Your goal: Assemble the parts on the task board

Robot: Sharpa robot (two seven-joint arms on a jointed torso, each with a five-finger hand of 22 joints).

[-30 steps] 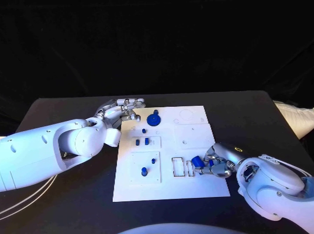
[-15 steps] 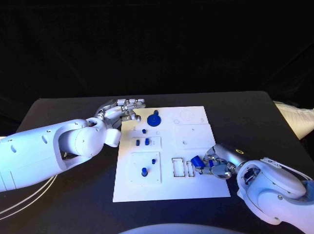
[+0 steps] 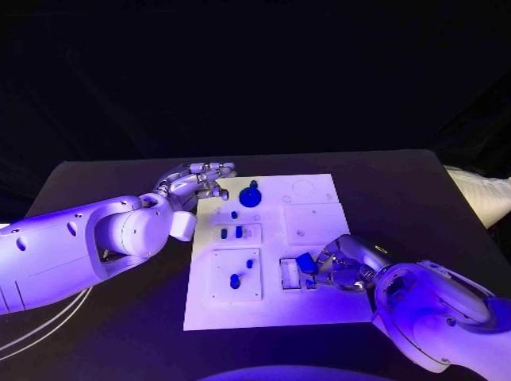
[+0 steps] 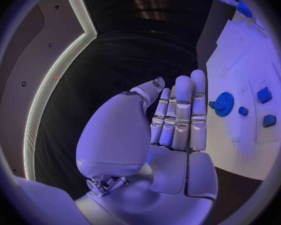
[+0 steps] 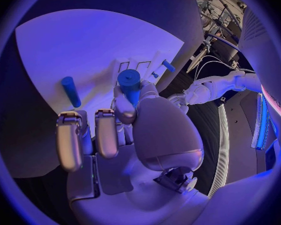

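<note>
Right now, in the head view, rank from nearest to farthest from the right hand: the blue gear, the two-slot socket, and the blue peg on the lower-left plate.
1. Two-slot socket, just beside the right hand.
2. Blue peg, farther across the board's near end.
3. Blue gear, at the board's far end, near the left hand.

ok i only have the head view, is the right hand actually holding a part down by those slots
observer: yes. In the right wrist view the right hand pinches a blue cylinder between its thumb and a finger, above the task board.
operator: and the left hand, anything in it
observer: nothing. In the left wrist view the left hand has straight, empty fingers, and the blue gear sits on the board just past them.
</note>
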